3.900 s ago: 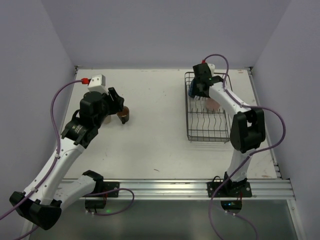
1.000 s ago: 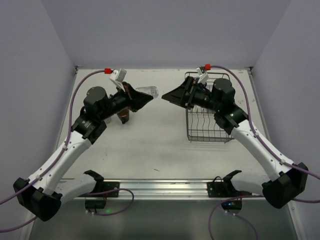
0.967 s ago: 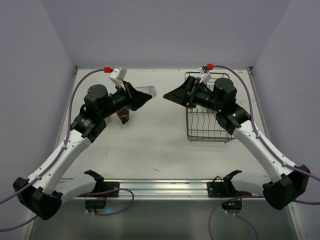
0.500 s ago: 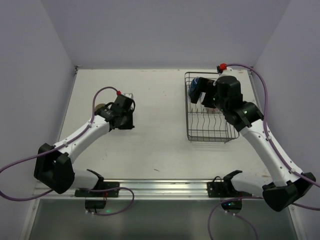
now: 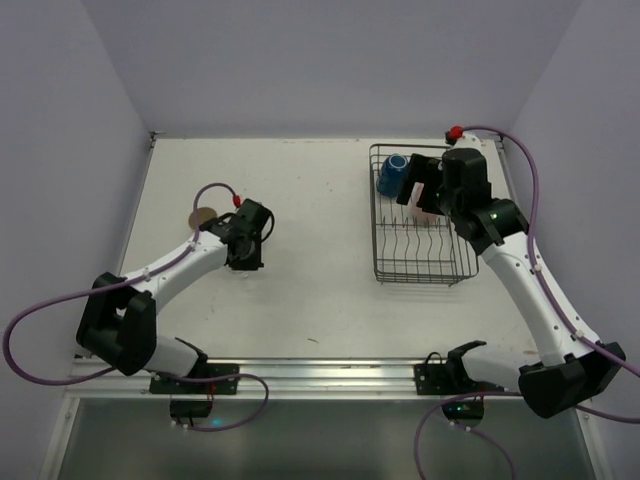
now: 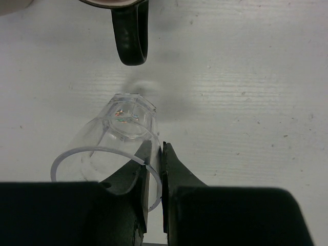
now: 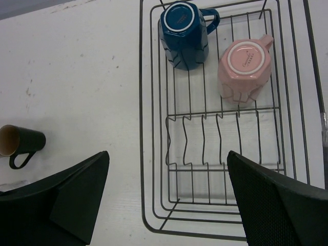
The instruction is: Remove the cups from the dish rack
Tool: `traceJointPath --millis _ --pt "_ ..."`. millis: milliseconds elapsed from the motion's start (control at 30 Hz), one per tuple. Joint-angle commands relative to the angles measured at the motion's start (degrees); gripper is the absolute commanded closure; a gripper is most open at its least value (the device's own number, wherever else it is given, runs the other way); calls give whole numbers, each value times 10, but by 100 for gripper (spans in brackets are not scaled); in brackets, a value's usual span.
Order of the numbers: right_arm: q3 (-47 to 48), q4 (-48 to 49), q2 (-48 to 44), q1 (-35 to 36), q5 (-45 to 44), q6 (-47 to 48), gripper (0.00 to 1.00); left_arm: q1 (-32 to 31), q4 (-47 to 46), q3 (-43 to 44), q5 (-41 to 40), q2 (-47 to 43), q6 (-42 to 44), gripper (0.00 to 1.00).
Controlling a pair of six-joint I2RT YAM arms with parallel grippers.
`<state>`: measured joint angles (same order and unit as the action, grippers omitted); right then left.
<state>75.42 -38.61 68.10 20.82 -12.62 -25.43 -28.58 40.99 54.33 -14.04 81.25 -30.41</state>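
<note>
Rack [image 7: 141, 102] held 2 inverted cups, blue mug [image 7: 184, 33] and pink cup [image 7: 245, 72], at its far end ahead of the spread right gripper [image 7: 167, 154]; left gripper [image 6: 155, 151] pinched the glass [image 6: 120, 128].

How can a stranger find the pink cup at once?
Find the dark wire dish rack on the right side of the white table. Two cups sit upside down at its far end; beside the dark blue mug, it is the pale pink faceted cup.

Five cups [image 7: 185, 35] [image 7: 244, 72] [image 7: 20, 142] [image 6: 120, 146] [image 5: 205, 216], one dish rack [image 7: 140, 102]
</note>
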Motion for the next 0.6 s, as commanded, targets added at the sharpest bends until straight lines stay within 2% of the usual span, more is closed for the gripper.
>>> traceJointPath --millis 0,100,367,567 --pt "4 1 10 -8 -14 14 1 -1 3 -5 -30 10 -1 100" --pt "4 2 11 -16 -6 18 1 0 1 -4 -33 21 4 99" --pt "2 1 1 -24 -4 25 1 2 -18 -14 -25 37 15 82" --pt "-4 2 -7 -24 -2 28 1 9 -21 -17 -18 39 19 80"
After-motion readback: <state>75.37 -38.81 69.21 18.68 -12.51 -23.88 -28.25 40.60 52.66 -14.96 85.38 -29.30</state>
